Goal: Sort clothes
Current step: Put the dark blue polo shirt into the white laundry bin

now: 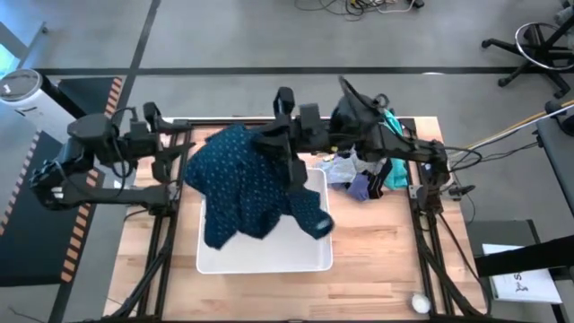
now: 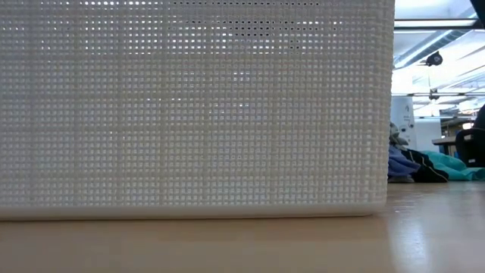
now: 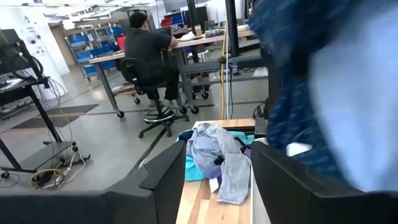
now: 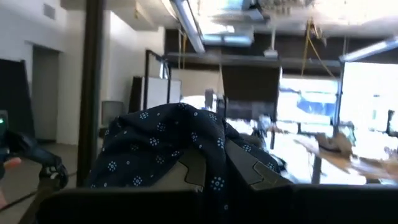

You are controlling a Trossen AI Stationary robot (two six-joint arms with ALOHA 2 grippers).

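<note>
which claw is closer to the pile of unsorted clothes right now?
Right. The right claw hangs over the white bin, shut on the navy dotted garment, just beside the pile of clothes. The left claw hangs above the bin's left side.

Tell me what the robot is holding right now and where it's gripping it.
The right pincer grips the dotted navy garment at a bunched fold near its upper edge, above the white bin. The left pincer holds nothing.
</note>
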